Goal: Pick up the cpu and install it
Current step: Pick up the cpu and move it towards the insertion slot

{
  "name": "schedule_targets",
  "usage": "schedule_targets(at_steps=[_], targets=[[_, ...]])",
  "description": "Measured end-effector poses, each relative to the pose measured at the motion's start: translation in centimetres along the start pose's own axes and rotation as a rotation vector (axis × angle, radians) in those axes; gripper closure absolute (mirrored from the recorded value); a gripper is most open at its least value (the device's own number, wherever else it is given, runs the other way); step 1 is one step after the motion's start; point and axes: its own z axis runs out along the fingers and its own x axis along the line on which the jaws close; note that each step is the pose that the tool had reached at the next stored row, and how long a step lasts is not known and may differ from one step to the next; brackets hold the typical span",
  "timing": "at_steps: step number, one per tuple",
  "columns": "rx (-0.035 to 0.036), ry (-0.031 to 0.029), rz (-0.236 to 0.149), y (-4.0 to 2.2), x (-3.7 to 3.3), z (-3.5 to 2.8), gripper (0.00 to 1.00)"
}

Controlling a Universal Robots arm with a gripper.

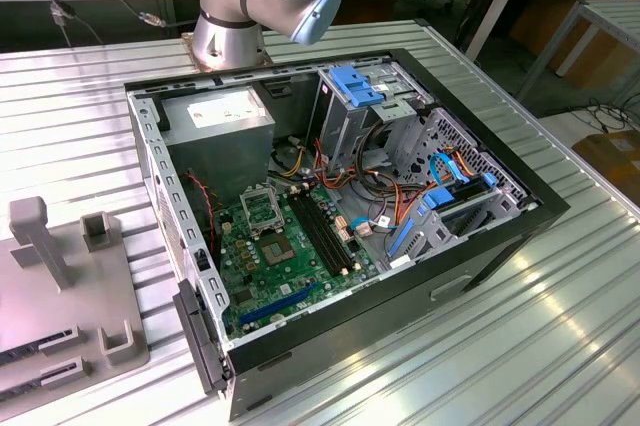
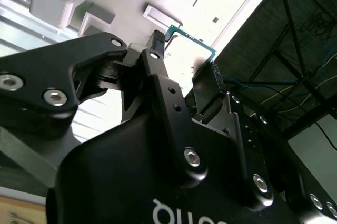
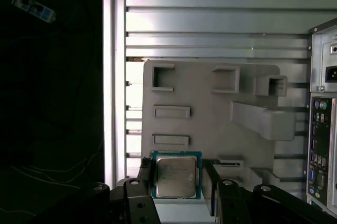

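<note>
The hand [image 3: 178, 183] looks clenched on the chip [image 3: 176, 175], a finger [image 3: 147, 177] at each side, though one contact is hard to make out. The chip hangs over the grey tray [image 3: 210, 113], well apart from the socket [image 1: 262, 211] in the open case [image 1: 500, 238] on the counter [image 1: 560, 346]. The pick-up seems done. Installing calls for squaring the chip to the socket. One chip, one hand, two fingers, one tray, one socket, one case.

The cpu [image 3: 176, 175] in the end effector [image 3: 178, 177] (grey tray [image 3: 210, 108] behind)
</note>
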Motion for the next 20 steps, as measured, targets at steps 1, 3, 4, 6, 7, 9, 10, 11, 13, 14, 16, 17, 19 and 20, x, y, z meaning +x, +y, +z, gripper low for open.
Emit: schedule_targets(at_steps=[1, 3, 4, 6, 7, 9, 10, 11, 13, 14, 16, 17, 19, 20], targets=[[-0.0001, -0.0001, 0.0, 0.0, 0.0, -0.03, 0.53], [0.0001, 0.0002, 0.0, 0.0, 0.0, -0.16, 0.53], [0.0002, 0.0002, 0.0, 0.0, 0.01, -0.23, 0.53], [0.0, 0.0, 0.0, 0.0, 0.01, -0.37, 0.53], [0.0, 0.0001, 0.0, -0.01, 0.01, -0.46, 0.53], [0.0, 0.0, 0.0, -0.01, 0.02, -0.64, 0.53], [0.0, 0.0, 0.0, -0.01, 0.02, -0.7, 0.53], [0.0, 0.0, 0.0, -0.01, 0.03, -1.07, 0.53], [0.0, 0.0, 0.0, -0.01, 0.03, -1.25, 0.53], [0.0, 0.0, 0.0, -0.01, 0.03, -1.34, 0.53], [0.0, 0.0, 0.0, -0.01, 0.03, -1.51, 0.53], [0.0, 0.0001, 0.0, -0.01, 0.03, -1.59, 0.53], [0.0, 0.0, 0.0, 0.0, 0.04, -1.74, 0.53], [0.0, 0.0, 0.0, 0.01, 0.04, -1.81, 0.53]])
